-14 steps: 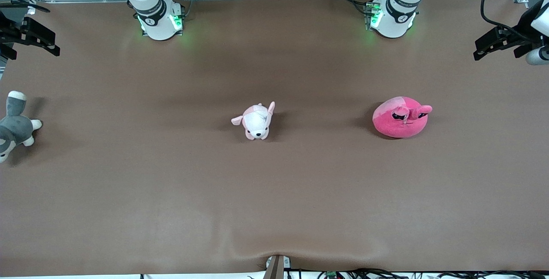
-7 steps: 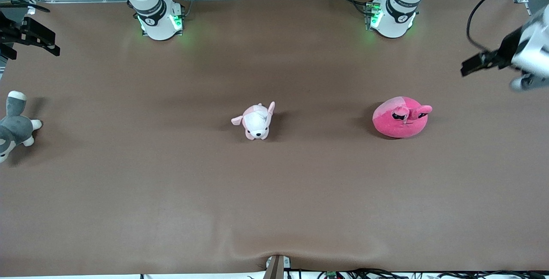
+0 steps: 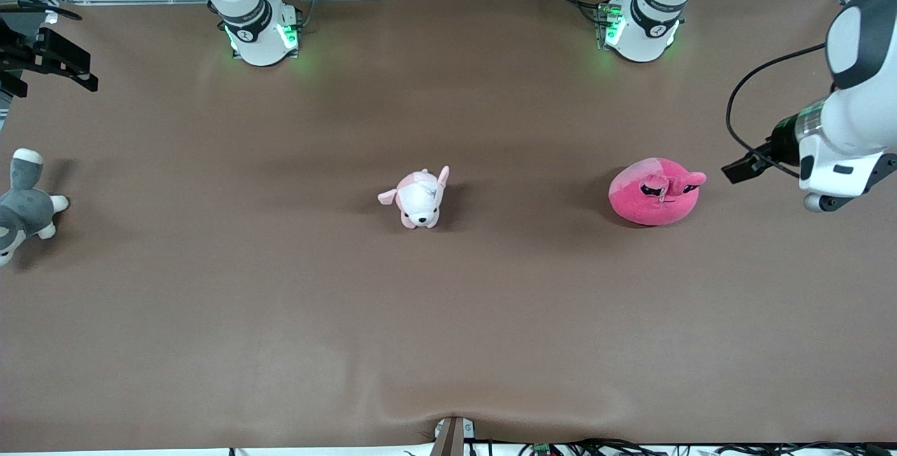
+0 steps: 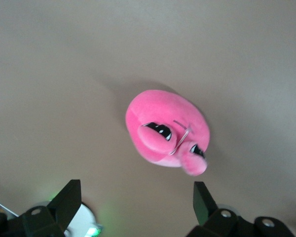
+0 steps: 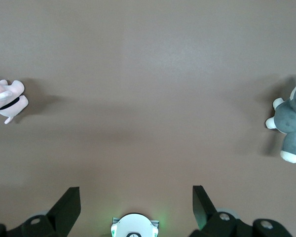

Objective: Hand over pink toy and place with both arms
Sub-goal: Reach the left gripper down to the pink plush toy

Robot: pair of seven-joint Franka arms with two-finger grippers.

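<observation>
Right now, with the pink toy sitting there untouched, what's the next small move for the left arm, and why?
Probably bring the left gripper over the pink toy and lower it. Its jaws are open and empty, up in the air toward the left arm's end of the table, beside the toy. The right gripper waits, open.

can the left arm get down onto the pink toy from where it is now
Probably yes. The left gripper hangs with jaws open by the pink toy, which sits alone on the table; the puppy plush is well off, and the right gripper waits at its own end.
</observation>
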